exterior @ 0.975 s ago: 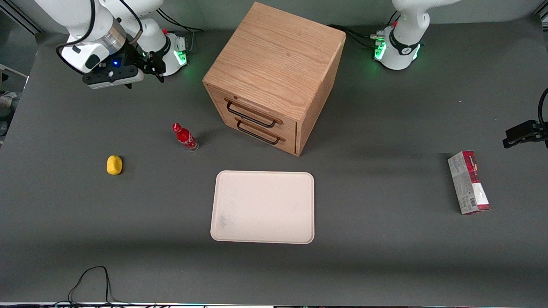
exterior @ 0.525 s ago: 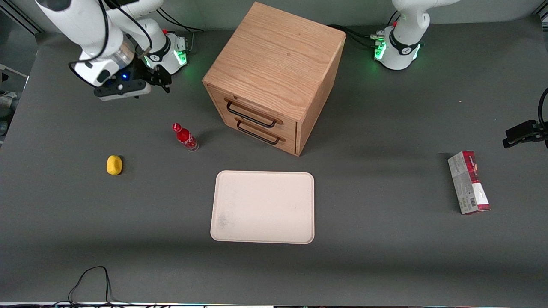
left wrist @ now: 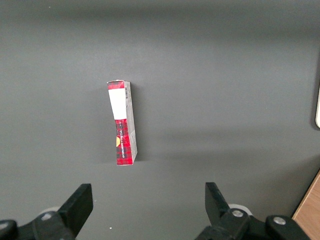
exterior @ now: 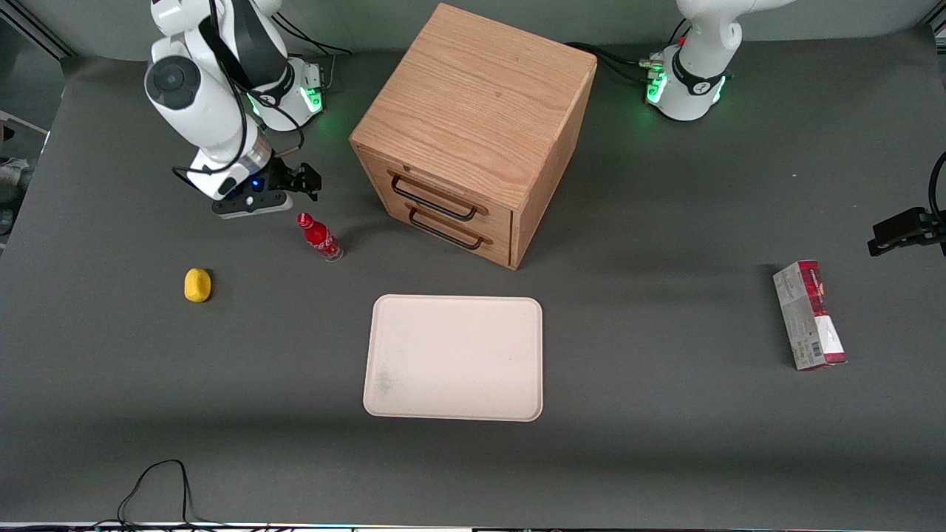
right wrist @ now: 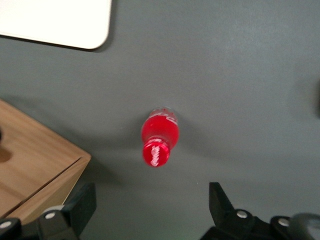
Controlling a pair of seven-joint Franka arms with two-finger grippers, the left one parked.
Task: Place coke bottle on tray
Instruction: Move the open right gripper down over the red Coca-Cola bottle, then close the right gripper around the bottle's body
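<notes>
The gripper hangs with fingers spread and empty, above the table just beside the bottle and a little farther from the front camera. The bottle stands upright on the matte grey table, near the wooden cabinet and apart from the tray. The approach is in hand: next, likely a descent to straddle the glossy, rounded red body. The tray is flat, cream, low-rimmed.

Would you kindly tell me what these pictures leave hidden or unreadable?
- Gripper, open above the table just farther from the front camera than the coke bottle: finger bases cut off by the right wrist view's edge.
- Tray: right wrist view shows one corner only.
- Cabinet drawers: shut, contents hidden.
- Carton print: too small.
</notes>
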